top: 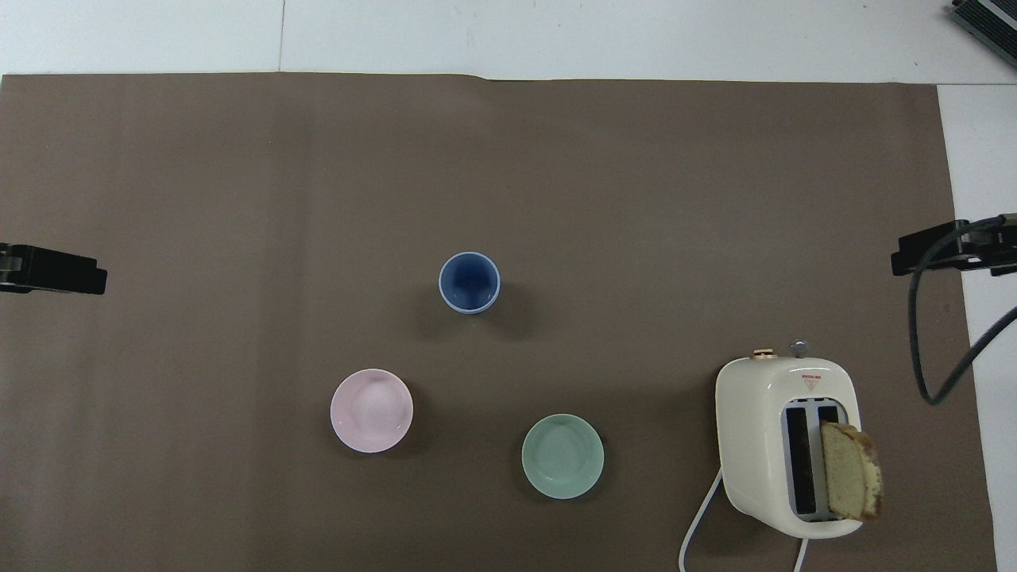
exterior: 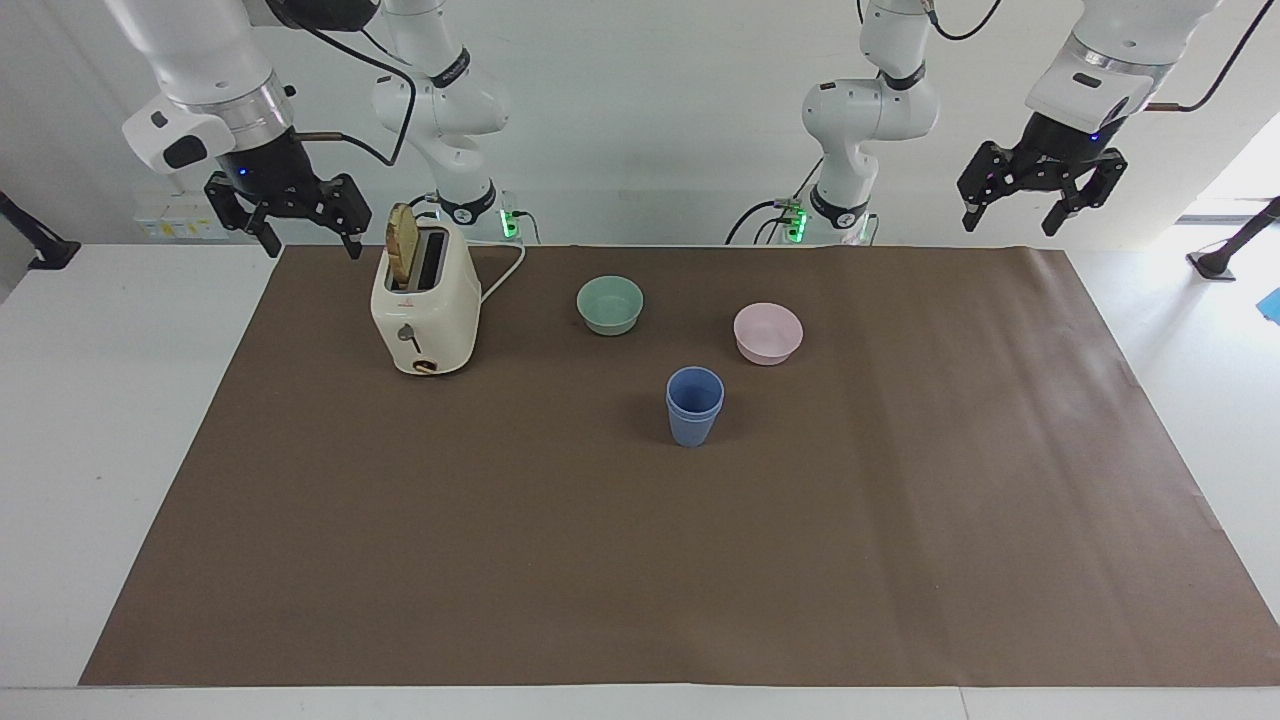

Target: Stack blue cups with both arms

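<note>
Your blue cups stood nested, one inside the other and upright, near the middle of the brown mat on the worktop. Taking that stack as the landmark: the pink bowl sat just nearer the robots and toward the left arm's end, the green bowl nearer the robots again and toward the right arm's end, and the toaster, with a slice of bread poking up from a slot, sat well apart toward the right arm's end.

The left tool hung released, jaws spread, high over the mat's left side, well apart from the stack. The right tool was also spread and empty, in the air near the mat's right edge.

By my reading the stacking looked done, so your risks lay elsewhere. A low sweep of the right tool toward the stack could clip the bread or shove the toaster. Any return pass to the cups could tip the tall, light stack, or knock it into the pink bowl.
</note>
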You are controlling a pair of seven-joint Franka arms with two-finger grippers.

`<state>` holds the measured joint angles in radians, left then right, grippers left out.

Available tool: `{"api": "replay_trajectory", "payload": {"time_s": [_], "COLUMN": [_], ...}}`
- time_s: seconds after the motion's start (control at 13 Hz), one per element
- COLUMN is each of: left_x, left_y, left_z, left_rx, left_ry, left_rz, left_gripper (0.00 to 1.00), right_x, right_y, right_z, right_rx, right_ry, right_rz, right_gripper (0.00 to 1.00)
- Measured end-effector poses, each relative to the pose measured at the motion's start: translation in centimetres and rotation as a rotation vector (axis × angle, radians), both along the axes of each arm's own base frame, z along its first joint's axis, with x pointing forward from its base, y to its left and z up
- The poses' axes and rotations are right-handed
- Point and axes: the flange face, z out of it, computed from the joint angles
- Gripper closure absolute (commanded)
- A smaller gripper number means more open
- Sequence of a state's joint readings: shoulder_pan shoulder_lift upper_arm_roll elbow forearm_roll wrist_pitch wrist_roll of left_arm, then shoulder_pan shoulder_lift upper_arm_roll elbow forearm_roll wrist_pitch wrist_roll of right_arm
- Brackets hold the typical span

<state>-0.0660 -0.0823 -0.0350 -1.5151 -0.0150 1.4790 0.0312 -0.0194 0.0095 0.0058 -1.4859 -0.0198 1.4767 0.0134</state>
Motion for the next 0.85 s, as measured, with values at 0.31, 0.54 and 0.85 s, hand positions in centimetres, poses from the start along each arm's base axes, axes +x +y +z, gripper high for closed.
{"api": "replay_trajectory", "payload": {"time_s": [0.31, 0.54, 0.85], "left_x": [0.0, 0.0, 0.0], "left_y": [0.0, 0.0, 0.0], "left_z": [0.0, 0.0, 0.0], "left_rx": [0.0, 0.0, 0.0], "left_ry": [0.0, 0.0, 0.0], "left_rz": [0.0, 0.0, 0.0], "left_gripper": [0.0, 0.0, 0.0], "right_x": [-0.48, -0.52, -0.52], "right_y": [0.03, 0.04, 0.04], "right_z": [0.23, 0.18, 0.06], "right_rx": [0.001, 0.001, 0.001], "right_ry": [-0.002, -0.001, 0.002], "right_rz": [0.0, 0.001, 0.0], "right_gripper": [0.0, 0.0, 0.0]}}
